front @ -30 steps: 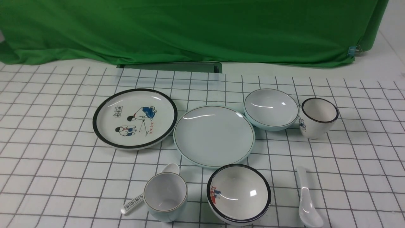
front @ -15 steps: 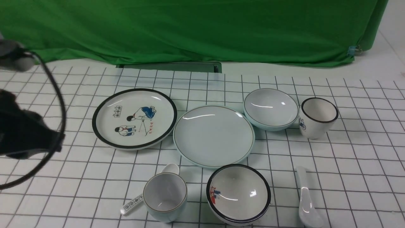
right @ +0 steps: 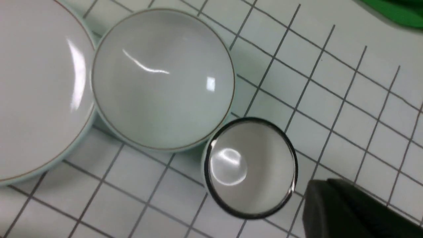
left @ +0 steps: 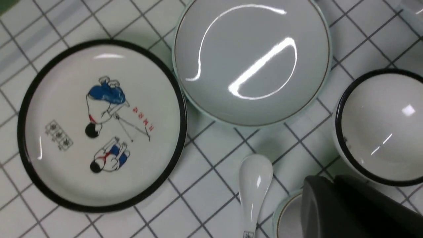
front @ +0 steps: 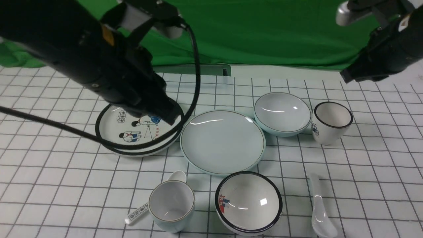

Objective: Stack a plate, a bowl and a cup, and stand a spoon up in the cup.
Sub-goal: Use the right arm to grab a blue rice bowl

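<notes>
Fingers (left: 347, 208) of the left gripper (front: 170, 116) are clenched on nothing above the cartoon plate (front: 115, 132). The right gripper (front: 346, 76), likewise clenched and empty, hangs high at 2 o'clock. Nothing is stacked: the plate (front: 222, 142) lies centre, the bowl (front: 283, 114) just beside its 2 o'clock rim, the cup (front: 172, 205) at 7, the spoon (front: 320, 211) at 4. First step, I judge: bowl onto plate, needing opened jaws on its rim. Crowding: a black-rimmed bowl (front: 248, 201) at 6, a black-rimmed cup (front: 332, 122) at the bowl's 3 o'clock side, a printed spoon (front: 137, 212) just beside the cup.
</notes>
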